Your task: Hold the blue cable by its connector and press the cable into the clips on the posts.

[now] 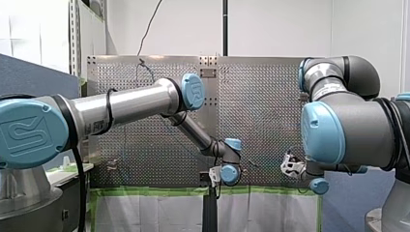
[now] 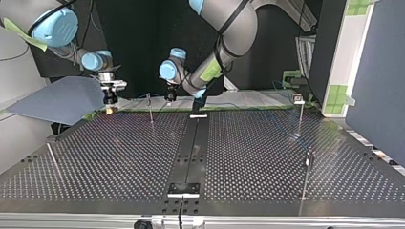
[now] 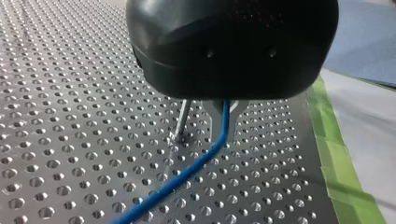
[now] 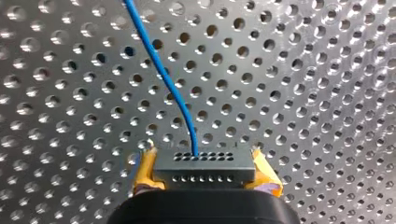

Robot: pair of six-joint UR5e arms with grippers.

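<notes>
The blue cable (image 4: pixel 163 74) looks thin, light and floppy. I judge it will bend wherever it is pushed, so it needs guiding close to each clip. The connector (image 4: pixel 204 169), a small hard grey block, is the firm place to hold. The right gripper (image 4: pixel 205 170) has its yellow pads (image 4: pixel 145 170) clamped on that block's two sides, and the cable leaves the block's face and runs away over the perforated bench (image 4: pixel 303 93).

In the left wrist view the cable hangs down past the left gripper (image 3: pixel 223 116), just beside a thin post (image 3: pixel 183 119), then trails off across the bench. I cannot tell whether that gripper is closed on it.

By my count there is one cable, one connector and two grippers. The top view shows three upright posts:
- one left of centre in the upper part (image 2: pixel 150 109);
- one at the right (image 2: pixel 300 117), with a clip (image 2: pixel 298 98) on top;
- one at the lower right (image 2: pixel 308 171).

A thin leaning rod (image 2: pixel 53 162) at the lower left may be a fourth.
</notes>
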